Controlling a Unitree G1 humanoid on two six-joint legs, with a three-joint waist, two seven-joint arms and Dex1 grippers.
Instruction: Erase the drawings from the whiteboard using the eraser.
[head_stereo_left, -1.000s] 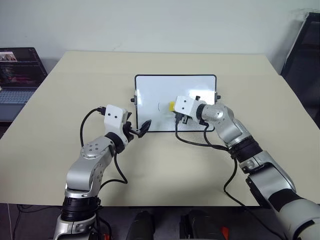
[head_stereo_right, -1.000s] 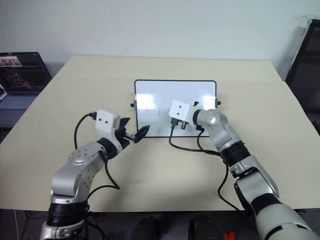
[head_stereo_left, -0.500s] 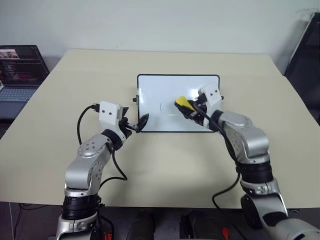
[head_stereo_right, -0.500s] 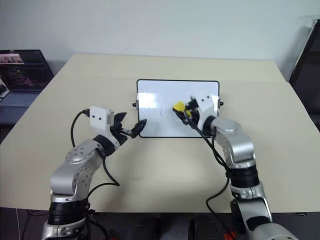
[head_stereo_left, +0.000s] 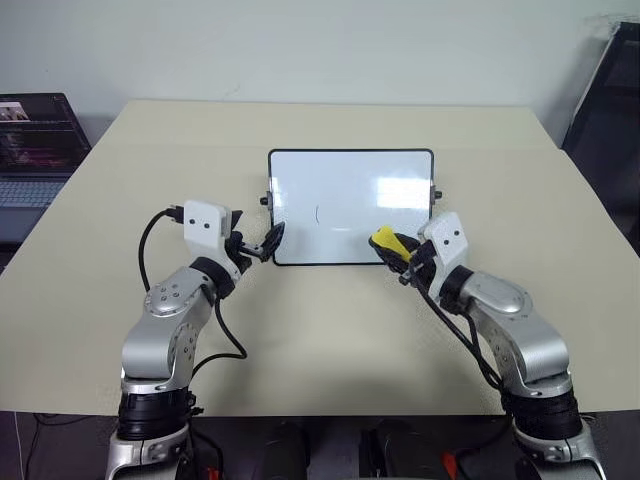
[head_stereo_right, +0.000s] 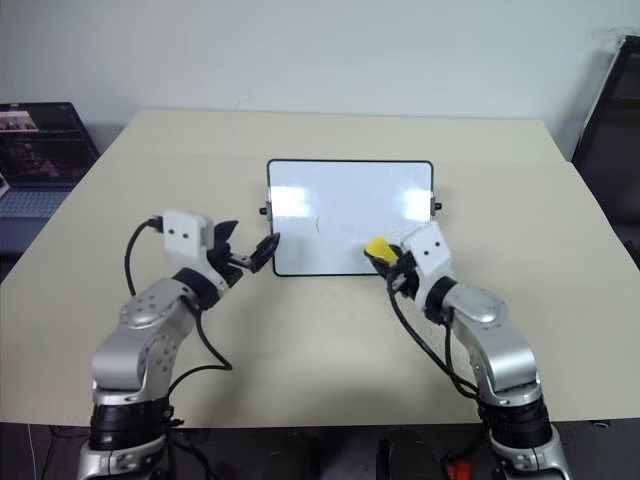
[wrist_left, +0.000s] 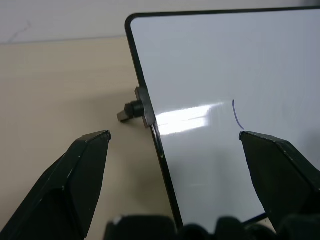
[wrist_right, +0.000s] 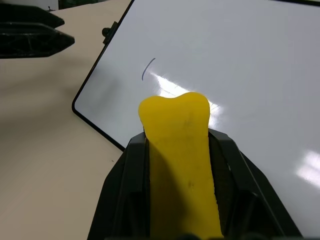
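One stroke is all that remains to wipe — a single thin curved mark (wrist_left: 237, 114) on the left half of the whiteboard (head_stereo_left: 350, 205), toward the board's nine o'clock side. A second ago the right gripper (head_stereo_left: 392, 250) was out over the middle of the board with the eraser (head_stereo_left: 386, 241); now it has drawn back to the near edge, at about the board's five o'clock, and its wrist has rolled so the yellow block points up and inward. My reading: most of the drawings are gone, this pull-back ends one pass, and the next pass has to travel left across the board to reach the leftover mark.

Nearest, the two arms. The right gripper is clamped on the eraser, which sticks out past the fingertips, squeezed between them. The left gripper (head_stereo_left: 258, 246) sits at the board's seven o'clock corner with its fingers spread wide, astride the left frame edge and holding nothing; whether it touches the frame I cannot tell. It has barely shifted.

Count, near to far: two grippers, one eraser, one whiteboard with a side knob (wrist_left: 131, 110) on each short edge — two knobs — one remaining stroke, one table (head_stereo_left: 330, 125), and one laptop (head_stereo_left: 30, 160) off at the far left, ten o'clock.
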